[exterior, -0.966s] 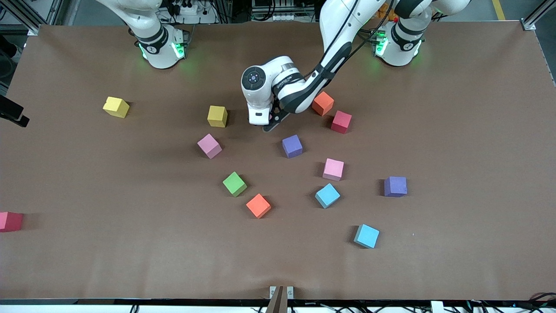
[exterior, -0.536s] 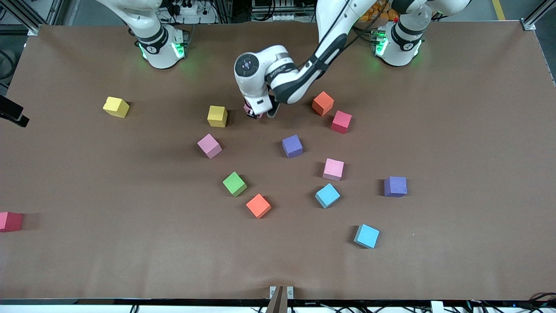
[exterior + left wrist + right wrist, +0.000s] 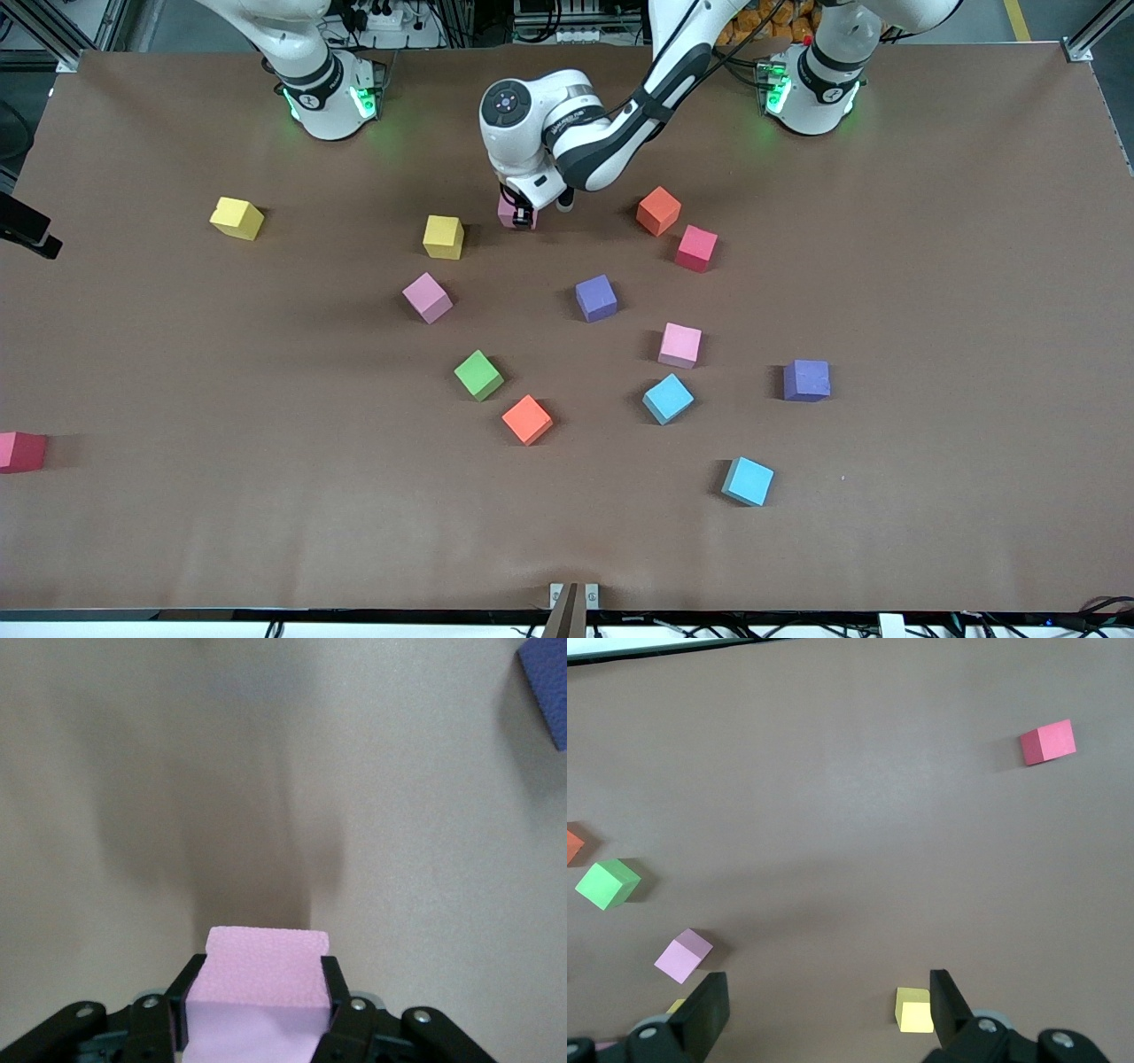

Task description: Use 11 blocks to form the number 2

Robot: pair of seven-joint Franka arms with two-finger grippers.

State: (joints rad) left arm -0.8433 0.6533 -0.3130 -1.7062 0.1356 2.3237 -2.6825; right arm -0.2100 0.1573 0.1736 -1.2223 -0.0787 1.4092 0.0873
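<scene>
My left gripper (image 3: 521, 211) is shut on a pink block (image 3: 508, 213), held just above the table between a yellow block (image 3: 443, 237) and an orange block (image 3: 658, 211). In the left wrist view the pink block (image 3: 264, 964) fills the gap in the left gripper (image 3: 260, 976). The other blocks lie scattered and apart: pink (image 3: 427, 297), purple (image 3: 596, 298), pink (image 3: 679, 345), green (image 3: 478, 375), orange (image 3: 527, 419), light blue (image 3: 667, 399). No number 2 is in view. My right gripper (image 3: 828, 1005) hangs open and empty, high over the table.
A light blue block (image 3: 748, 481) and a purple block (image 3: 806, 380) lie toward the left arm's end. Red cubes sit beside the orange block (image 3: 695, 248) and at the table edge (image 3: 19, 451). A second yellow block (image 3: 236, 218) lies toward the right arm's end.
The left gripper closed on the pink block and rose with it, shifting toward the robots' bases. The right arm has not moved.
</scene>
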